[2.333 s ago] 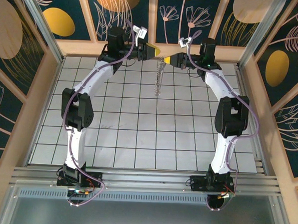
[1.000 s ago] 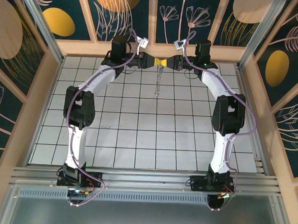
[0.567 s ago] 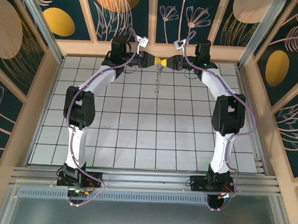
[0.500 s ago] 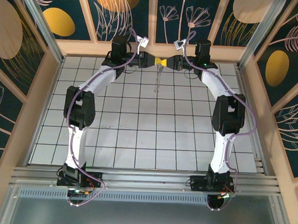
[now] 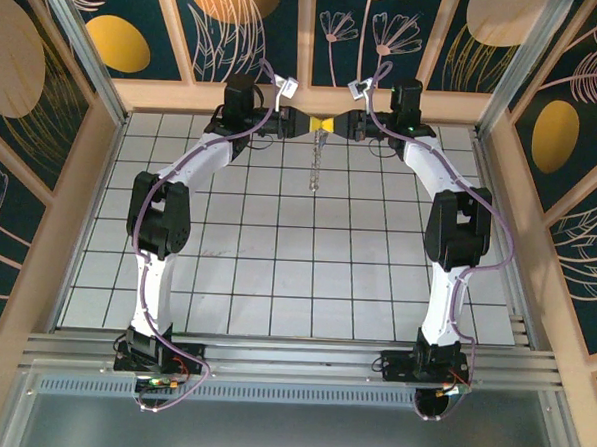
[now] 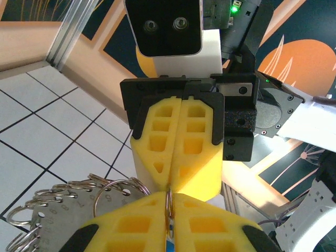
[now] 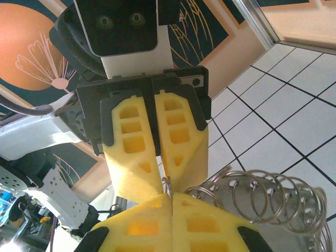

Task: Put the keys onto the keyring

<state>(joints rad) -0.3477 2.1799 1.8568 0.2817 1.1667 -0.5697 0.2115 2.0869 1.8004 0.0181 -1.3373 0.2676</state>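
Both grippers meet tip to tip high over the far middle of the table. The keyring (image 5: 318, 162) hangs below them, edge-on in the top view. Up close it is a grey metal disc (image 6: 55, 218) fringed with several small wire rings (image 7: 265, 198). One thin ring (image 6: 169, 202) stands in the seam where the tips meet. My left gripper (image 6: 169, 195) is closing on that ring, and a blue sliver of the key (image 6: 167, 244) shows deep between its fingers. My right gripper (image 7: 170, 195) is shut on the same ring (image 7: 167, 184) from the other side.
The white tiled table (image 5: 295, 283) lies below, with a wooden ledge (image 5: 185, 95) and patterned wall panels close behind the grippers. Metal frame posts (image 5: 78, 42) stand at the far corners.
My left gripper is closing its fingers onto the ring. Earlier my left arm came down a little. The hanging keyring has barely moved since.
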